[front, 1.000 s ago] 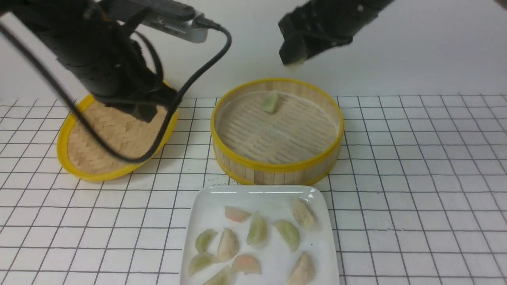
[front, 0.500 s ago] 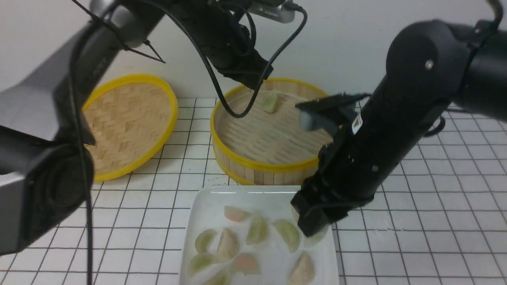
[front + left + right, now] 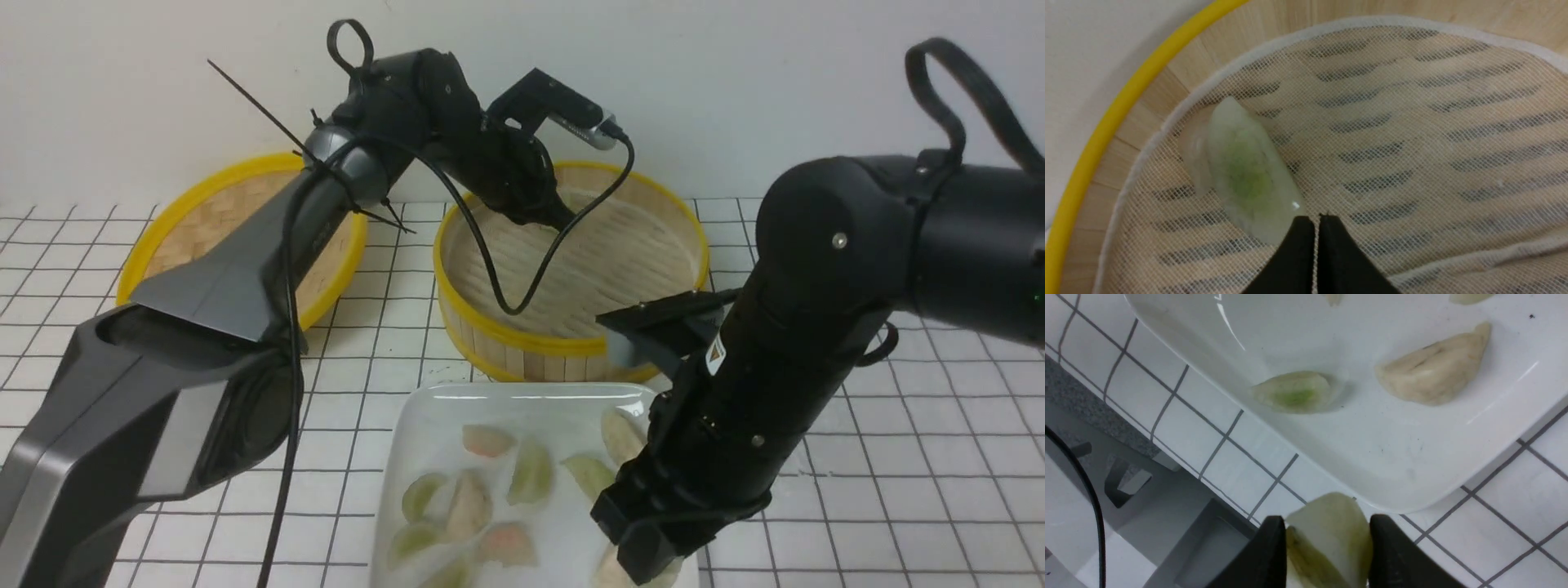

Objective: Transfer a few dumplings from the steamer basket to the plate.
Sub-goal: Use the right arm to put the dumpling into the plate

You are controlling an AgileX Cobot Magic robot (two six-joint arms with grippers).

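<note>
The steamer basket [image 3: 571, 347] stands at centre back. One green dumpling [image 3: 1245, 171] lies on its mesh liner by the far wall; the left arm hides it in the front view. My left gripper [image 3: 559, 219] is inside the basket, shut and empty, with its tips [image 3: 1316, 218] right beside that dumpling. My right gripper [image 3: 653, 563] is shut on a green dumpling [image 3: 1331, 543] and holds it low over the front right corner of the white plate [image 3: 433, 416]. Several green dumplings [image 3: 531, 474] lie on the plate, one near the edge [image 3: 1294, 392].
The flat woven lid [image 3: 204, 220] lies left of the basket. Pinkish dumplings [image 3: 487, 441] and beige ones [image 3: 1433, 371] also lie on the plate. The table is white with a dark grid. Its front edge and the robot's base [image 3: 1167, 522] are close in front of the plate.
My left arm has swung from over the lid into the basket. My right arm has come down from above the basket to the plate's front right corner, dumpling still held.
</note>
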